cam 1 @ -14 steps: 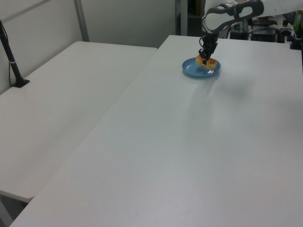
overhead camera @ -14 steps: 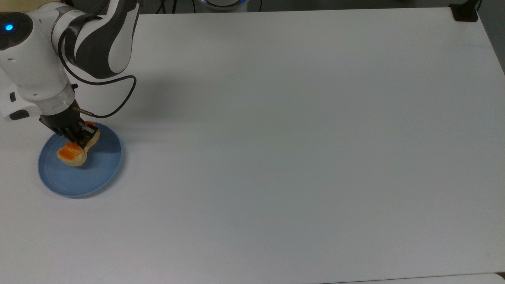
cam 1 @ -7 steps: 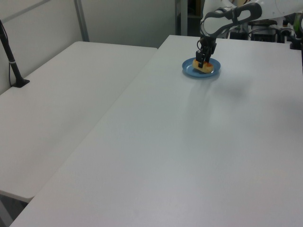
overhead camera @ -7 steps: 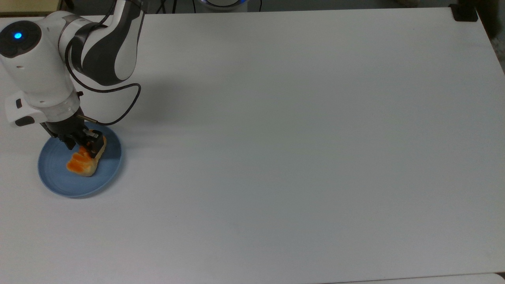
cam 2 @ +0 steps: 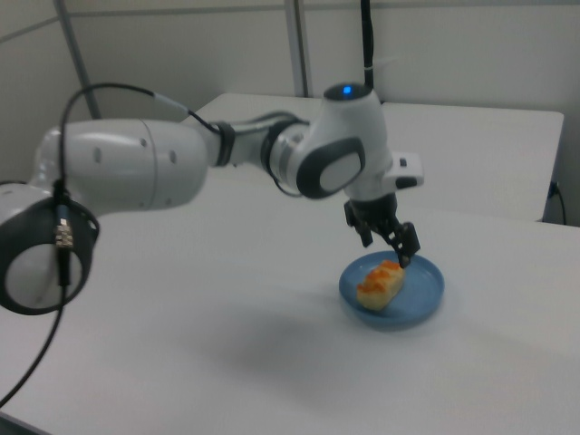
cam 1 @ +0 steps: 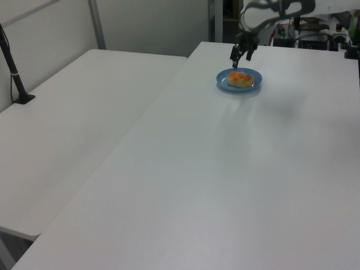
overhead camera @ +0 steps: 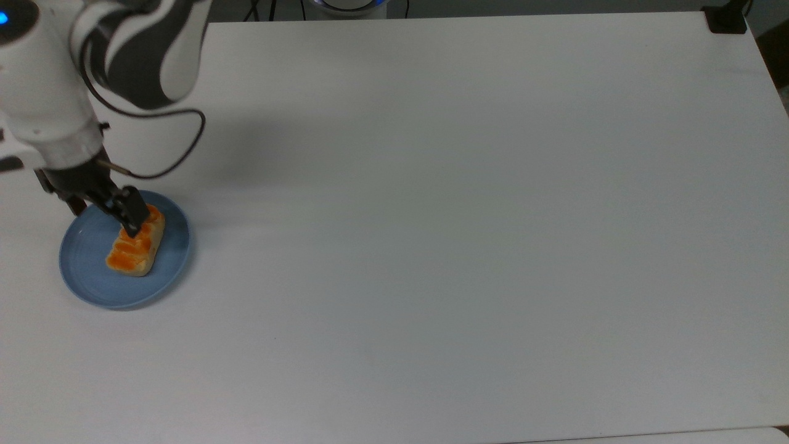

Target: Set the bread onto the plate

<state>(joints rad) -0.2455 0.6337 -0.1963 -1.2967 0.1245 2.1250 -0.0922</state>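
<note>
A wide white tabletop [overhead camera: 468, 234] carries the scene, and the left view adds a second white table [cam 1: 73, 118] butted against it on the left view's left, with a black post [cam 1: 14, 67] standing near its far edge. The white and grey robot arm [cam 2: 181, 163] reaches in from the right view's left, its full bulk laid out there, while the top view crops it at the upper left corner. The round light-blue shallow plate [overhead camera: 86, 277] sits near the top view's left edge. On it lies the small oblong pale-cream bread [overhead camera: 135, 246] with orange-brown glazed segments, flat and free. The black two-finger gripper [cam 1: 242, 54] hangs just above the bread's far end; the left view shows its jaws parted and holding nothing, apart from the roll.
</note>
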